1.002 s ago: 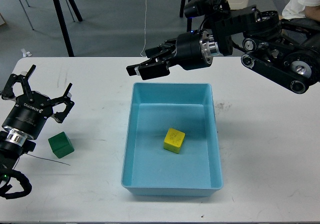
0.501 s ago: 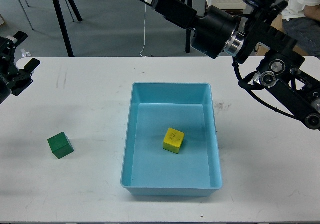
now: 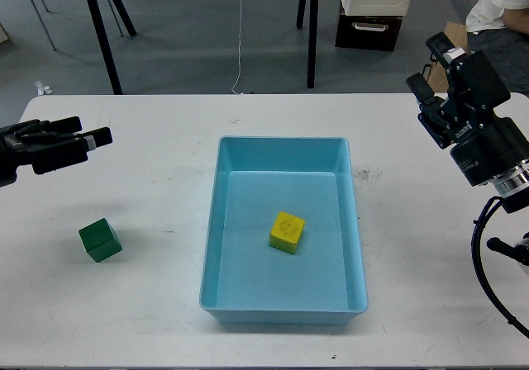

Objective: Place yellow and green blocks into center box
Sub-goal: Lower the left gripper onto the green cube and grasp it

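Yellow block (image 3: 287, 231) is sitting inside the blue tray (image 3: 283, 307), so half done. Green block (image 3: 100, 239) is lying loose on the worktop (image 3: 149, 320), just below the left gripper (image 3: 89, 136). Both grippers are holding nothing; right gripper (image 3: 434, 89) is parked clear of the tray, and both are wide open.

A white counter (image 3: 165, 304) is being shown across the lower part of the view, marked by faint scuffs. Beyond its far edge, a grey floor (image 3: 182, 31) is being seen. Dark stand legs (image 3: 101, 31) are being seen at the upper left. A thin white cord (image 3: 240, 31) is hanging down. A cream and black cabinet (image 3: 374, 7) is being seen near a seated person (image 3: 500, 15) at the upper right.
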Controlling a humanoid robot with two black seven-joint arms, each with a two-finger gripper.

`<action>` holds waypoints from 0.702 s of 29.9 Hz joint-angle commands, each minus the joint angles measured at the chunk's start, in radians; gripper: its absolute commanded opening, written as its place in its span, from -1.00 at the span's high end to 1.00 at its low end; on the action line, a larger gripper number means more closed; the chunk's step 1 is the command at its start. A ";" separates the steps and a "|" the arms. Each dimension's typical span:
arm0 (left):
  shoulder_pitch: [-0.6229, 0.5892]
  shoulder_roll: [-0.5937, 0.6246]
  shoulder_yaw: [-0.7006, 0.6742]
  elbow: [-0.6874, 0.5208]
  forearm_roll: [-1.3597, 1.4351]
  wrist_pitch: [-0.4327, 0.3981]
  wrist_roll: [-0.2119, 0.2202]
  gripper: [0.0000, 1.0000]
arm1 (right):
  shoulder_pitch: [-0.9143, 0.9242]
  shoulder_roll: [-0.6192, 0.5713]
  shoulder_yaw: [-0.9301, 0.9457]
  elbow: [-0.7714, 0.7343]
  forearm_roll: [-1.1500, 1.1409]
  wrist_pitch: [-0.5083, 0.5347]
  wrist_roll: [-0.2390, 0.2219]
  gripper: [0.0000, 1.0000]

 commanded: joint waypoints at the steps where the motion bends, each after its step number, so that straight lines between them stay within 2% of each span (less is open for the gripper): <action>1: -0.035 0.027 0.075 -0.074 0.177 -0.137 0.000 -1.00 | -0.072 0.000 0.059 -0.002 0.056 -0.017 0.004 -0.97; 2: -0.050 0.021 0.090 -0.076 0.223 -0.183 0.000 -1.00 | -0.087 0.000 0.069 -0.003 0.072 -0.030 0.006 -0.97; 3: -0.067 0.004 0.104 -0.076 0.263 -0.190 0.000 -1.00 | -0.098 -0.002 0.079 -0.003 0.084 -0.039 0.006 -0.97; 6: -0.141 -0.071 0.145 -0.057 0.393 -0.190 0.000 -1.00 | -0.121 -0.002 0.091 -0.011 0.107 -0.060 0.010 -0.97; 10: -0.196 -0.152 0.214 0.024 0.397 -0.190 0.000 -1.00 | -0.145 0.003 0.089 -0.014 0.110 -0.070 0.012 -0.97; 16: -0.248 -0.201 0.328 0.121 0.397 -0.190 0.000 -1.00 | -0.153 0.006 0.091 -0.014 0.110 -0.071 0.012 -0.97; 21: -0.271 -0.244 0.371 0.226 0.397 -0.190 0.000 -1.00 | -0.158 0.007 0.091 -0.014 0.110 -0.071 0.012 -0.97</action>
